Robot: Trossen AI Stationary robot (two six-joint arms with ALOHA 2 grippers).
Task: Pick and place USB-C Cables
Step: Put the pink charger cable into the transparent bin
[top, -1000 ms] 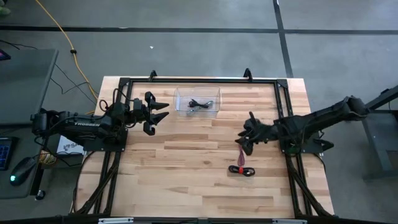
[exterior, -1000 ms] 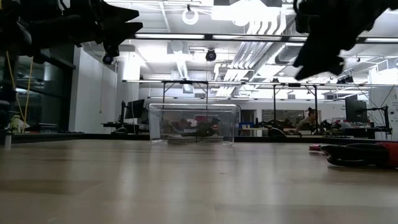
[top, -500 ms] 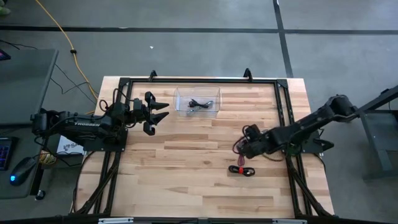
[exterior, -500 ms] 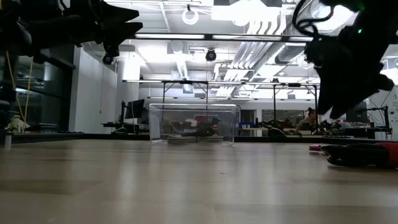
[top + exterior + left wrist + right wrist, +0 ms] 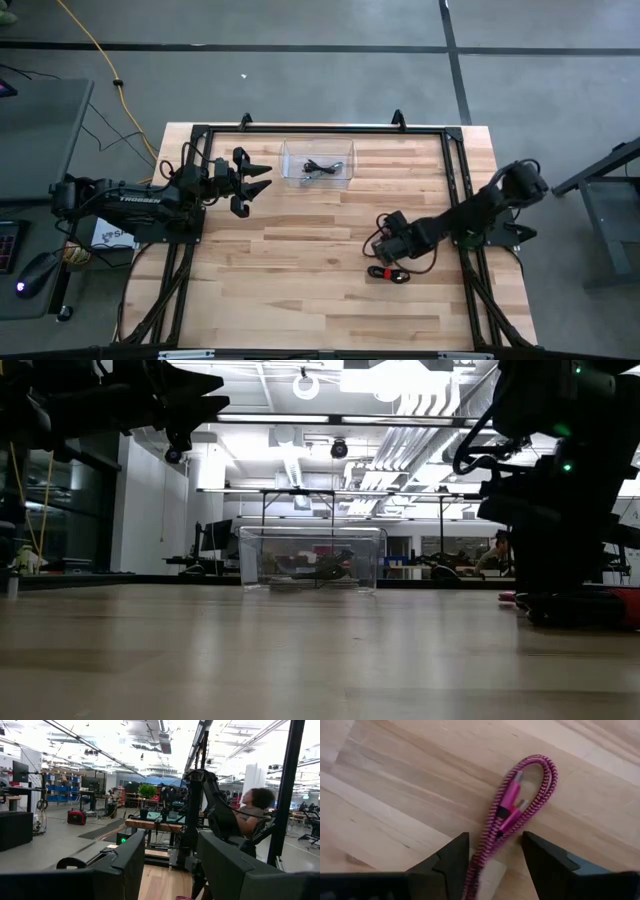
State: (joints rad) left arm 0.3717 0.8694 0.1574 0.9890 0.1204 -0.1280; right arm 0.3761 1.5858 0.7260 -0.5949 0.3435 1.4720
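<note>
Pink cable (image 5: 517,802): lower end cut off between the right end effector (image 5: 495,857) fingers. Cable in the clear box (image 5: 318,163): black.

High view: straight down over the whole table (image 5: 300,290), both arms in frame.
Low view: table-top height, level across into the room.
Right wrist view: close above the pink cable (image 5: 517,810).
Shared: clear box (image 5: 318,163), seen from overhead and low.

Pink-magenta braided cable (image 5: 520,795) looped on the wooden table (image 5: 395,795); right gripper (image 5: 492,855) just above, fingers (image 5: 447,862) spread, straddling its tail.
</note>
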